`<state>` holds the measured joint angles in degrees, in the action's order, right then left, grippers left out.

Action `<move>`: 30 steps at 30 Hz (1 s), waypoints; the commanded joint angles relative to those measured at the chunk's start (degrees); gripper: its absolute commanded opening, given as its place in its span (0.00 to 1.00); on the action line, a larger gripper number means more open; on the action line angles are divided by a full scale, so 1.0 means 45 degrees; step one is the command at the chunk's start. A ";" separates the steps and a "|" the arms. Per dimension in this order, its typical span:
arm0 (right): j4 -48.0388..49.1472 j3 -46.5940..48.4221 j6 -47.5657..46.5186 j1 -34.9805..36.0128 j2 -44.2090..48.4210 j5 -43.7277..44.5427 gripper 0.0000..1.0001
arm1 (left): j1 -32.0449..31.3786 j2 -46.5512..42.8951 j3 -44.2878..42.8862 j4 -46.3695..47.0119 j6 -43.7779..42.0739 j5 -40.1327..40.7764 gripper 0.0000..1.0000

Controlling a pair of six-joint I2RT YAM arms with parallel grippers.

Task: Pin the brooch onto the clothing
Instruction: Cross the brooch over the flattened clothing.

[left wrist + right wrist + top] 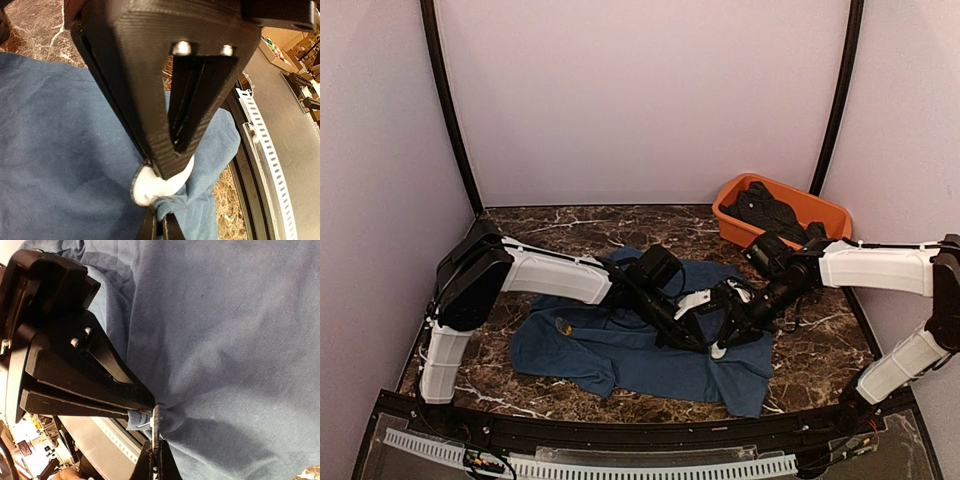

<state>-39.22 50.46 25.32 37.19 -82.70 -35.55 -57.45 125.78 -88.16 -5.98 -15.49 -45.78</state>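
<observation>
The clothing [620, 350] is a dark blue T-shirt spread on the marble table. In the left wrist view my left gripper [160, 224] sits at the bottom edge, shut on a pinched fold of the clothing [60, 140]. Right above it, my right gripper [172, 167] comes down from the top onto the white round brooch [146, 189]. In the right wrist view my right gripper [159, 456] is shut on the brooch [156, 422], seen edge-on. Its thin pin [143, 425] points at the fold held by my left gripper [146, 409]. In the top view both grippers [695, 338] [728, 335] meet over the shirt.
An orange tub [740, 235] with dark clothes in it stands at the back right. A small yellowish object [563, 324] lies on the shirt's left part. A white perforated rail [260, 145] runs along the table's near edge, close to the shirt's hem.
</observation>
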 commanded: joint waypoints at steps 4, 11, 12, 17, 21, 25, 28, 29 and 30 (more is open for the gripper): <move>0.0481 0.0135 -0.0266 0.0571 0.0093 -0.0946 0.00 | -0.0034 0.0195 -0.0707 0.0305 0.0385 0.0085 0.01; 0.0868 0.0097 -0.0217 0.0659 0.0443 -0.1685 0.00 | -0.0035 0.0372 -0.0908 0.0295 0.0701 -0.0037 0.01; 0.0911 0.0096 -0.0202 0.0676 0.0486 -0.1748 0.00 | -0.0038 0.0381 -0.0913 0.0357 0.0743 -0.0099 0.01; 0.1107 0.0009 -0.0140 0.0876 0.0433 -0.1973 0.00 | -0.0039 0.0427 -0.1029 0.0585 0.1134 -0.0240 0.01; 0.1245 0.0047 -0.0140 0.1058 0.0501 -0.2140 0.00 | -0.0029 0.0510 -0.1249 0.0411 0.1278 -0.0308 0.01; 0.1354 0.0075 -0.0127 0.1113 0.0603 -0.2350 0.00 | -0.0030 0.0537 -0.1375 0.0339 0.1409 -0.0314 0.01; 0.1440 0.0076 -0.0101 0.1111 0.0690 -0.2509 0.00 | -0.0031 0.0608 -0.1499 0.0251 0.1495 -0.0310 0.01; 0.1454 0.0074 -0.0083 0.1116 0.0729 -0.2595 0.00 | -0.0027 0.0616 -0.1520 0.0200 0.1511 -0.0289 0.01; 0.1463 0.0076 -0.0066 0.1121 0.0775 -0.2606 0.00 | -0.0027 0.0637 -0.1585 0.0118 0.1509 -0.0273 0.01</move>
<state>-39.48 50.22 25.39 39.57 -81.69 -34.94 -57.43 127.90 -91.85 -10.50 -9.63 -50.15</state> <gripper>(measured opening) 0.009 0.021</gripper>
